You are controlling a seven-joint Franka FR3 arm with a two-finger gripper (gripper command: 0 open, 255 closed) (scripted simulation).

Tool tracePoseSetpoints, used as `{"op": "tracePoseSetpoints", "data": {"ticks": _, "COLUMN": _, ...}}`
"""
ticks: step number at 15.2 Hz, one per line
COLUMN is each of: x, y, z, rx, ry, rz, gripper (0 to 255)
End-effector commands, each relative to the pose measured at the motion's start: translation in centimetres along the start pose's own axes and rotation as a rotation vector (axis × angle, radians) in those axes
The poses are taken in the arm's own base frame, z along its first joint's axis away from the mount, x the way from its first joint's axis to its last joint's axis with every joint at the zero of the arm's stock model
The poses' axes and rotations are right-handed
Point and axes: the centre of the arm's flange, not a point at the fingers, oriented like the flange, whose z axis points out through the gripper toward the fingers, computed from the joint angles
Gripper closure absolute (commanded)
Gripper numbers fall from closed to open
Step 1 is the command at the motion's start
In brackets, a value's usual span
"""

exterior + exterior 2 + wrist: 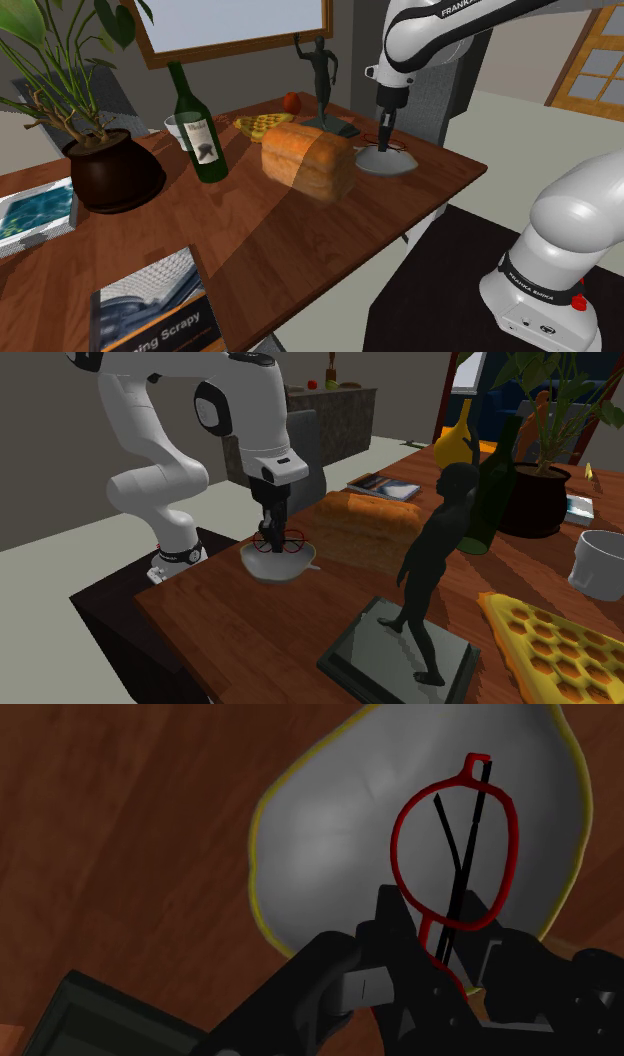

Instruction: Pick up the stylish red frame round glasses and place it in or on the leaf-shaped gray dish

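The gripper has its two fingers squeezed tight on the glasses. It grabs them by part of the red frame. One red ring sticks out past the fingers, and the thin black arms cross inside it. I think this is a good way to hold them, because the glasses cannot swing much.

The arm points straight down, so the glasses hang right over the dish. In the second exterior view they are very near its bowl. I cannot tell if they touch it. The dish sits on the table, near the edge by the stand and beside the bread. Being so low means the glasses would only drop a tiny way. I think the next move is to open the fingers.
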Motion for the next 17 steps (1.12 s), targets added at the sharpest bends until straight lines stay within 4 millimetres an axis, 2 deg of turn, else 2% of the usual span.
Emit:
{"op": "tracePoseSetpoints", "data": {"ticks": 1, "x": 0.0, "y": 0.1, "z": 1.2, "rx": 0.0, "ry": 0.0, "rz": 0.0, "gripper": 255}}
{"op": "tracePoseSetpoints", "data": {"ticks": 9, "x": 0.0, "y": 0.1, "z": 1.6, "rx": 0.0, "ry": 0.0, "rz": 0.0, "gripper": 255}}
{"op": "tracePoseSetpoints", "data": {"ticks": 10, "x": 0.0, "y": 0.1, "z": 1.6, "rx": 0.0, "ry": 0.0, "rz": 0.0, "gripper": 0}}
{"op": "tracePoseSetpoints", "data": {"ticks": 15, "x": 0.0, "y": 0.1, "z": 1.6, "rx": 0.0, "ry": 0.0, "rz": 0.0, "gripper": 0}}
{"op": "tracePoseSetpoints", "data": {"ticks": 17, "x": 0.0, "y": 0.1, "z": -1.0, "rx": 0.0, "ry": 0.0, "rz": 0.0, "gripper": 0}}
